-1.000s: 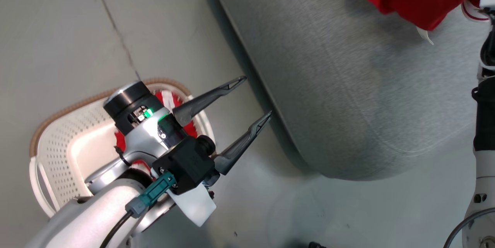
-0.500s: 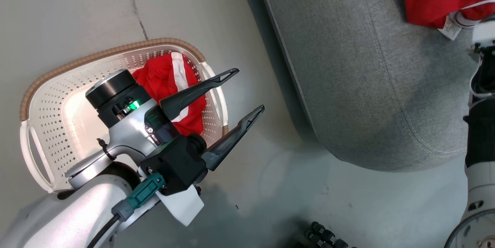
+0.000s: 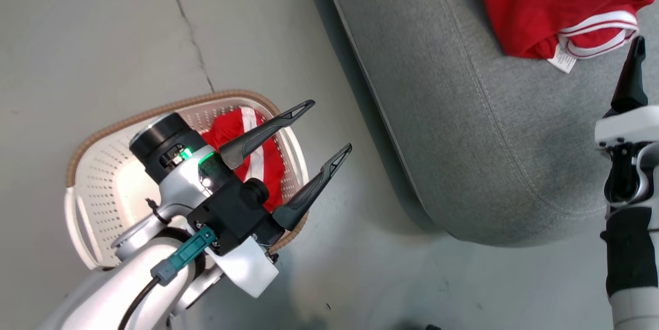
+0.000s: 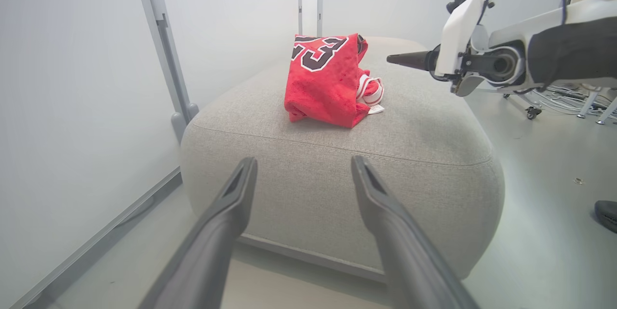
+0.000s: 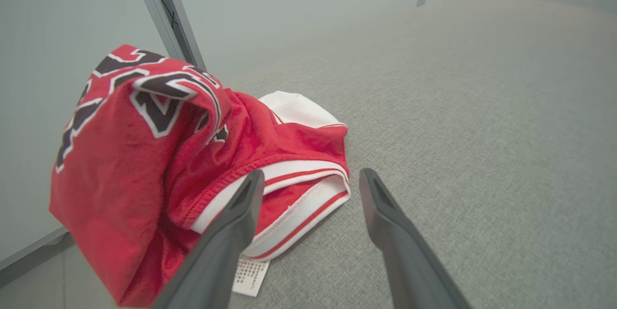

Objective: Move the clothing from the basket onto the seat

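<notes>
the job looks about half done. the red jersey [image 3: 540, 16] with its dark block number already lies in a crumpled heap on top of the grey sofa [image 3: 463, 129], its white-striped hem and a small white label turned toward the robot's right arm. the red shorts [image 3: 265, 173] with the white stripe are in the white basket [image 3: 98, 186], which stands on the floor just beside the sofa's rounded corner, so by my reckoning one garment is moved and one is yet to be fetched. the right gripper [image 5: 311, 174] hovers over the sofa cushion right beside the jersey's hem, its two dark fingers spread wide with nothing between them; the cloth lies partly behind one finger in the right wrist view, but nothing is pinched. the left gripper [image 3: 330, 125] hangs above the basket's near edge, pointing toward the sofa, its jaws also wide and holding nothing. counting what shows: two garments in all, one jersey and one pair of shorts; one basket; one sofa; two grippers, both empty. what remains, as i judge it, is for one arm to reach down into the basket, take hold of the shorts, lift them over the rim and set them on the cushion, most likely near the jersey.
</notes>
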